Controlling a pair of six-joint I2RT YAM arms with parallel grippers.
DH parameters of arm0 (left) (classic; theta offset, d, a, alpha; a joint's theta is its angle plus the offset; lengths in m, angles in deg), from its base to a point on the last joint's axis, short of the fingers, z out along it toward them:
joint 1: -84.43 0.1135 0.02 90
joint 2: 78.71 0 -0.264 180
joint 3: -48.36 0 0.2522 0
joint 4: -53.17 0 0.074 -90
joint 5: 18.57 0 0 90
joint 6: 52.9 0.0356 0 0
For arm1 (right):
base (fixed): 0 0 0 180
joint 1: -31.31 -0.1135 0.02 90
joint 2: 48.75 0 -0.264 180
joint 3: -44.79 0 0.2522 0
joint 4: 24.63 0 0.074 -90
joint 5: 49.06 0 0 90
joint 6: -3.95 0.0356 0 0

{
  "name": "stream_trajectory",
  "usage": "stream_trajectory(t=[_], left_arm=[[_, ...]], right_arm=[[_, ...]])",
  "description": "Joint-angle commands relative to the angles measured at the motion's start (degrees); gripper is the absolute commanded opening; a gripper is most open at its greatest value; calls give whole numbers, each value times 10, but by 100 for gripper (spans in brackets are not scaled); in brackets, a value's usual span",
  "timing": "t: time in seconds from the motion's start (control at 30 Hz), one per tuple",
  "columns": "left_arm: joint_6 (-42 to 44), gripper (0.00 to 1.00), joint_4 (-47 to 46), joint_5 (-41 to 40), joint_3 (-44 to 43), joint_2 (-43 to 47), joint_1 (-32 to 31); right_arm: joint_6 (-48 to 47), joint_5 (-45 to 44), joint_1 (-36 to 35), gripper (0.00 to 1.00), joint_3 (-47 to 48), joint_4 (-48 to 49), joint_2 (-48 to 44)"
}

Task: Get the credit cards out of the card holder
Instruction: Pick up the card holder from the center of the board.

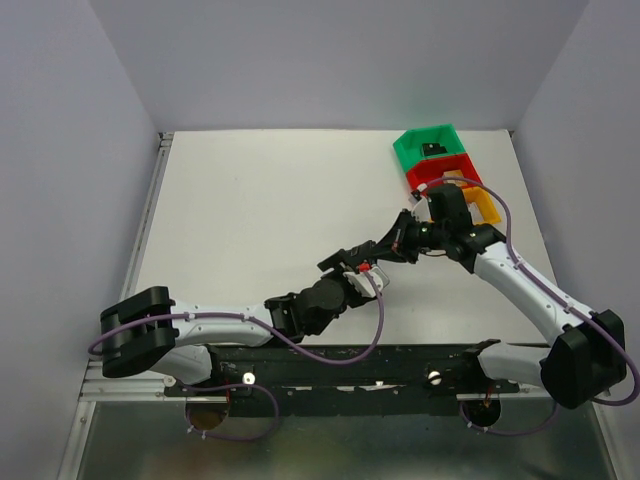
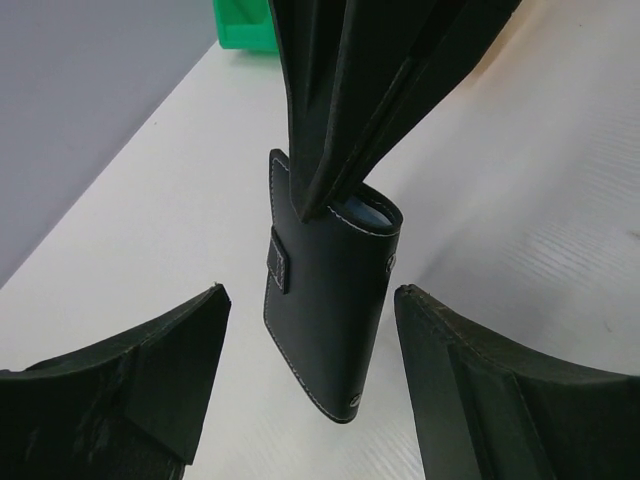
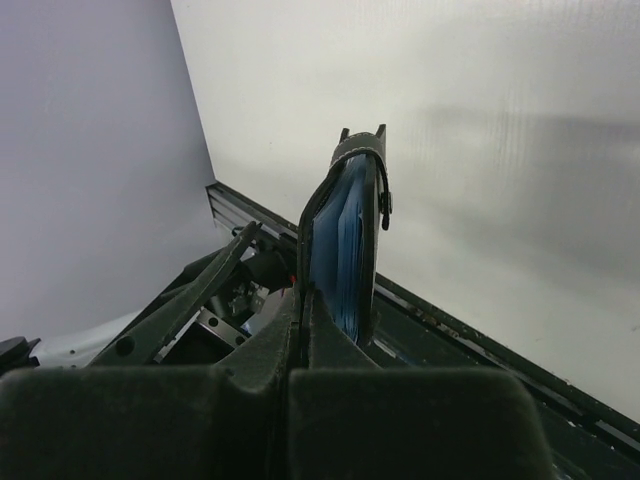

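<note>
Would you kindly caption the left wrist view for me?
Right gripper holds the card holder before the open left gripper.

The card holder [image 2: 325, 310] hangs above the table [image 1: 260, 200], its far end pinched in my right gripper [image 2: 322, 195]. My left gripper [image 2: 310, 297] sits before it, a finger on either side, not touching. Three bins [image 1: 445, 170] stand in a row behind, at the table's far right.

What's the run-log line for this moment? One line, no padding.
right hand: shut on card holder, hanging upright | left hand: open, flanking card holder, no contact | credit cards: none seen out
</note>
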State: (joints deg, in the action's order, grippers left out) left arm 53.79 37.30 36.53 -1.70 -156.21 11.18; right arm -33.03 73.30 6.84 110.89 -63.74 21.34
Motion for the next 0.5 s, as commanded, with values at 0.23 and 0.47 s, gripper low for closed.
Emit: stream_trajectory(t=[0.23,0.47], left_arm=[[-22,88,-15,-3,-3,8,-19],[-22,84,-13,-53,-22,-35,-18]], right_arm=[[29,32,-8,0,2,34,12],[43,29,-21,0,7,35,3]])
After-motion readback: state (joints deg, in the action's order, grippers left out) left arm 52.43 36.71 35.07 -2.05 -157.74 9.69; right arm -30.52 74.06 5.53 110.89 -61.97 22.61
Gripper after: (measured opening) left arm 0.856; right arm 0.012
